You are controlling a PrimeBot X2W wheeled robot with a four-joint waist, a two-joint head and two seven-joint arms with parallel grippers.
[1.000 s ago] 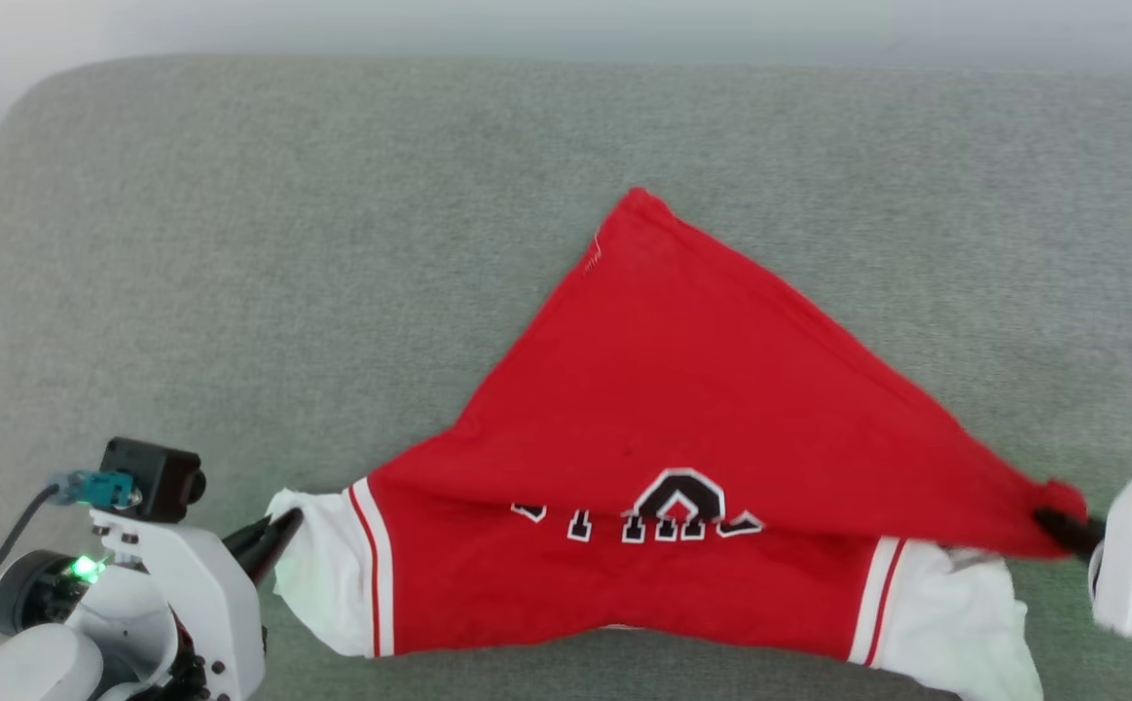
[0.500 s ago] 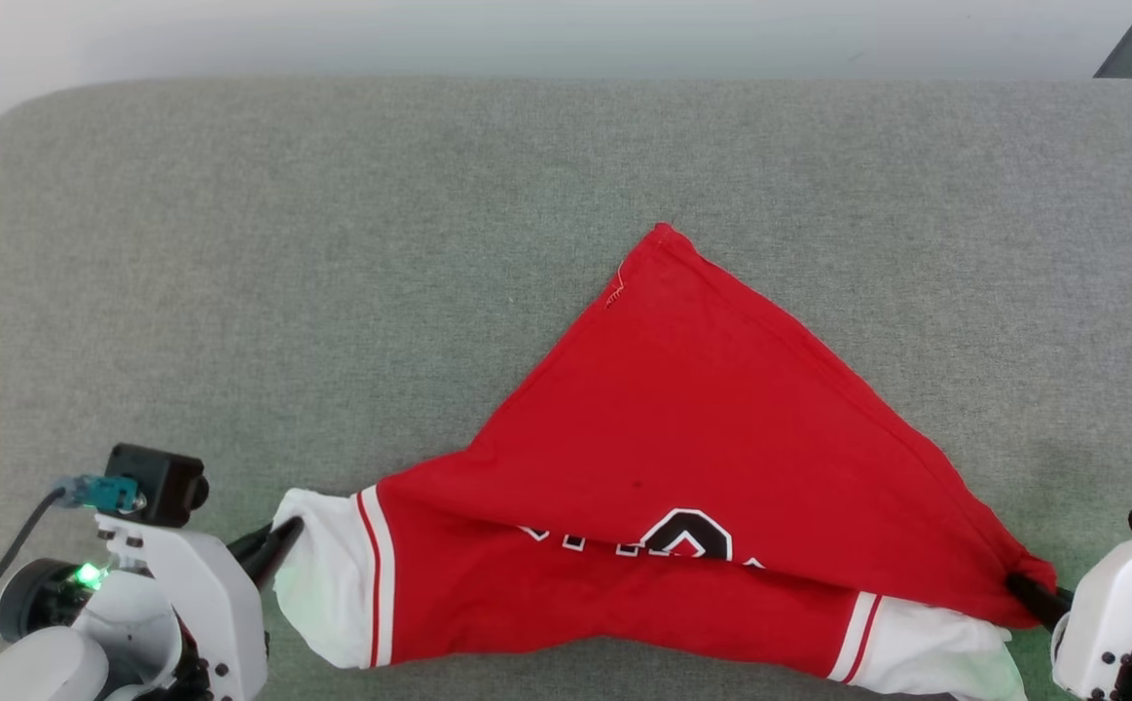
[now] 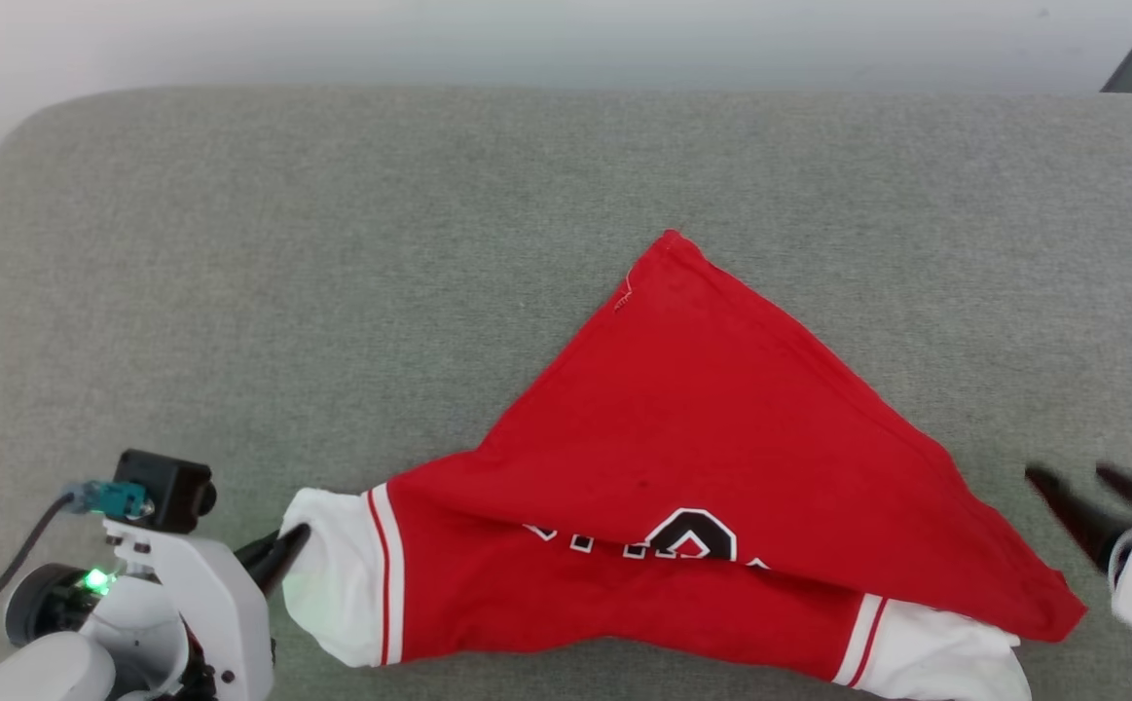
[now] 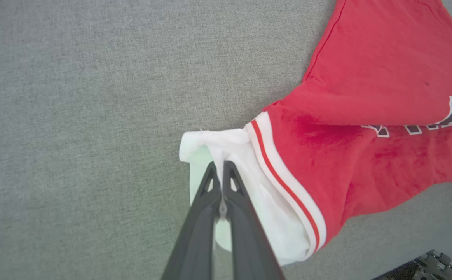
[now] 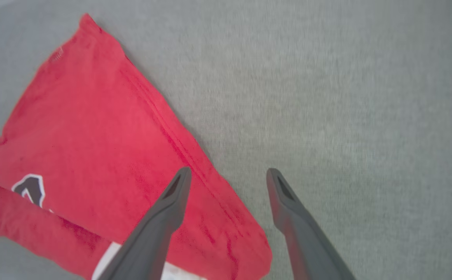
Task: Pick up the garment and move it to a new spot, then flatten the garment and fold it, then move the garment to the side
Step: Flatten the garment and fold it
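Head view: left gripper jaws clamp garment (right gripper jaws apart).

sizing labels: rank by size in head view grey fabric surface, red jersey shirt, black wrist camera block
grey fabric surface
red jersey shirt
black wrist camera block, smallest despite nearness

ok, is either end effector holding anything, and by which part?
The left end effector is shut on the red jersey-style T-shirt, pinching the edge of its white short sleeve. The right end effector is open and holds nothing.
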